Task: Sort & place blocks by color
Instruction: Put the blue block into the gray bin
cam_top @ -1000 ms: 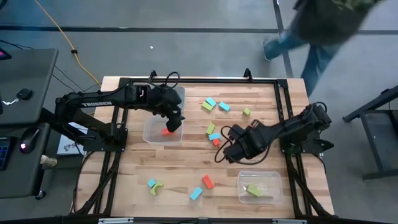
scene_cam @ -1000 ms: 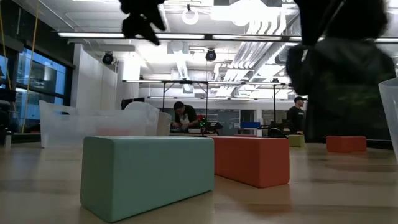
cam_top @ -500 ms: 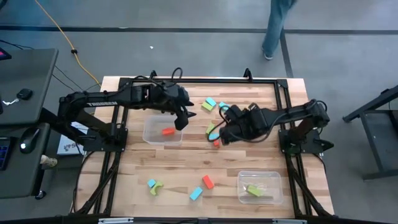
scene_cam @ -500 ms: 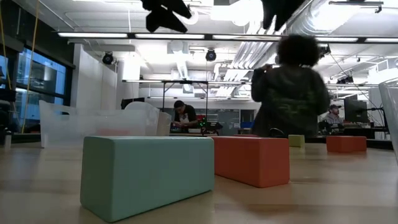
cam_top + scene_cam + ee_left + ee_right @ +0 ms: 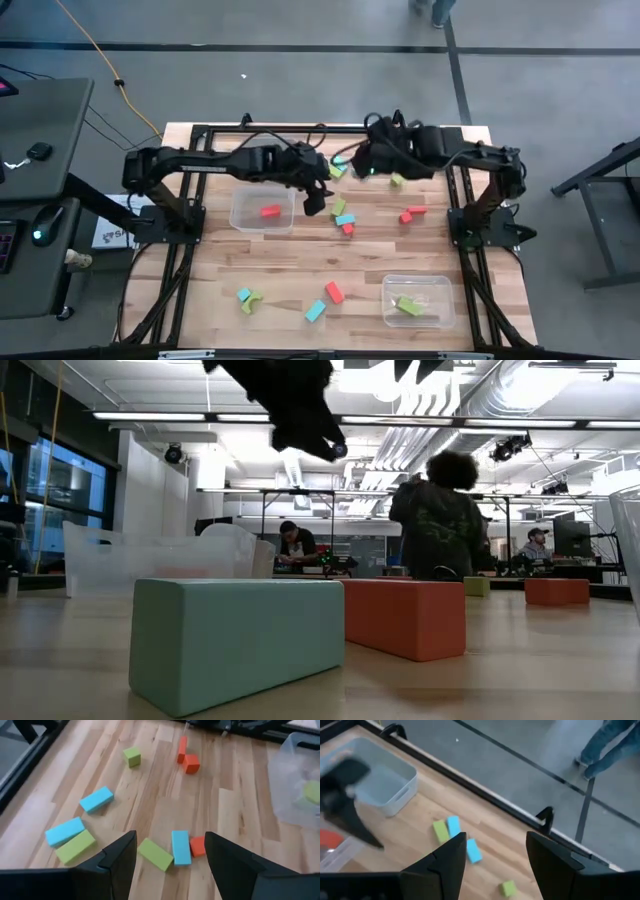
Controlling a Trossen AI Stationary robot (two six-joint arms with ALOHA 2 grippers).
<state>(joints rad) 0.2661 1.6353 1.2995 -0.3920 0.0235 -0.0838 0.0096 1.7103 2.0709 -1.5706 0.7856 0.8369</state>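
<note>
Blocks in cyan, red and green lie scattered on the wooden table. A green block (image 5: 155,854), a cyan one (image 5: 180,847) and a red one (image 5: 198,846) lie together at mid-table. My left gripper (image 5: 315,203) hangs open just above and left of them. One red block (image 5: 270,211) lies in the left bin (image 5: 240,215). My right gripper (image 5: 358,160) is open and high near the far edge, above a green and cyan pair (image 5: 446,829). A green block (image 5: 408,306) lies in the near right bin (image 5: 440,290).
Two red blocks (image 5: 411,212) and a green cube (image 5: 397,180) lie right of centre. A cyan block (image 5: 243,295), green arch (image 5: 253,302), red block (image 5: 334,291) and cyan block (image 5: 315,311) lie near the front. Another clear bin (image 5: 385,785) stands at the far edge. A person (image 5: 440,515) stands beyond the table.
My left gripper has gone from above the left bin toward the table's right and down, to the mid-table blocks. My right gripper has swung from mid-table up and toward the far edge, rolling as it went, and uncovered two red blocks. A person has walked away.
</note>
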